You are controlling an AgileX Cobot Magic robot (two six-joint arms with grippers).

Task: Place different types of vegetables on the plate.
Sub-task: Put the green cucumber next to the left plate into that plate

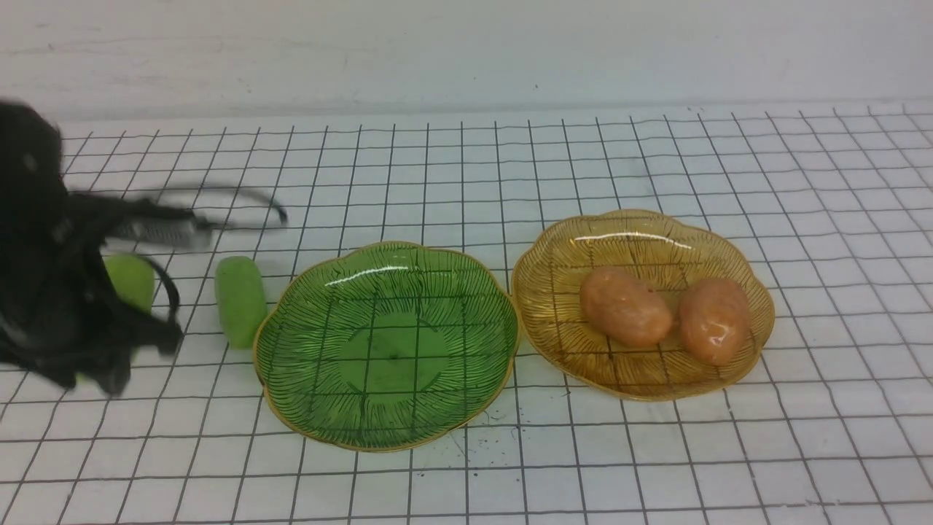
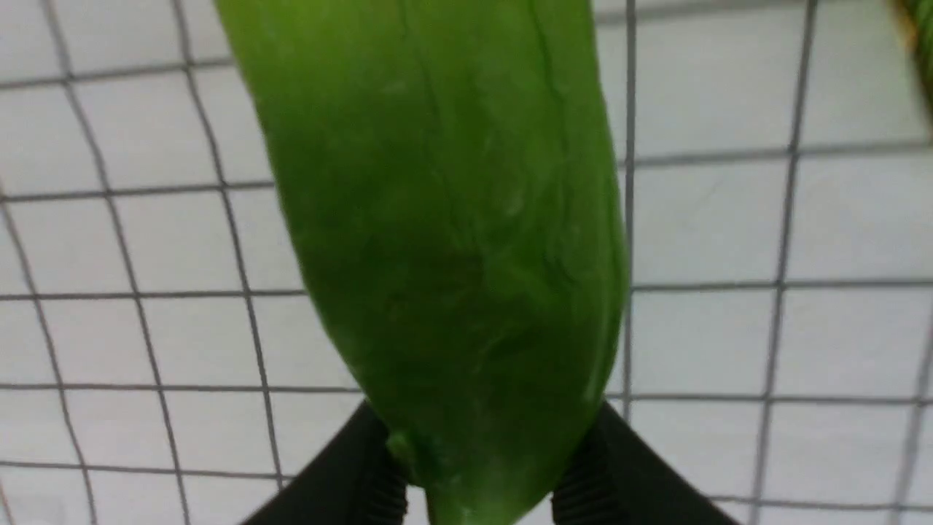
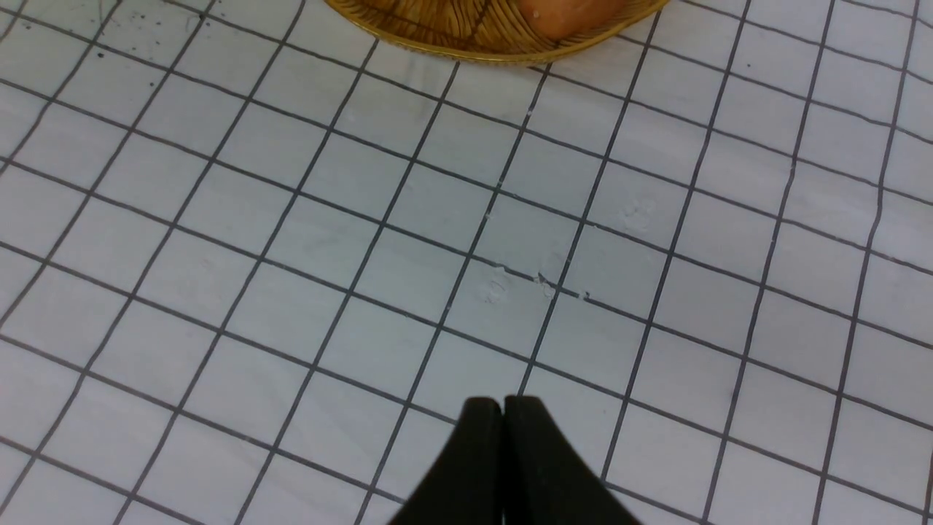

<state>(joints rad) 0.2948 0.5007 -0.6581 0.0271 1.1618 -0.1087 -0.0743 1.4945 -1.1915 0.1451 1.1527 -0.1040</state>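
Two light-green cucumber-like vegetables are at the left. One cucumber (image 2: 452, 240) is clamped between the black fingers (image 2: 605, 467) of my left gripper (image 2: 481, 474); in the front view this cucumber (image 1: 131, 281) is half hidden behind the blurred left arm (image 1: 51, 292). The other cucumber (image 1: 240, 300) lies on the table just left of the empty green plate (image 1: 386, 350). Two orange-brown potatoes (image 1: 625, 306) (image 1: 714, 319) rest in the amber plate (image 1: 627, 222). My right gripper (image 3: 503, 415) is shut and empty over the table, short of the amber plate's rim (image 3: 466, 45).
A white cloth with a black grid (image 1: 656, 452) covers the table. A pale wall (image 1: 466, 51) rises behind the table's far edge. The two plates nearly touch each other at mid-table. The right arm does not show in the front view.
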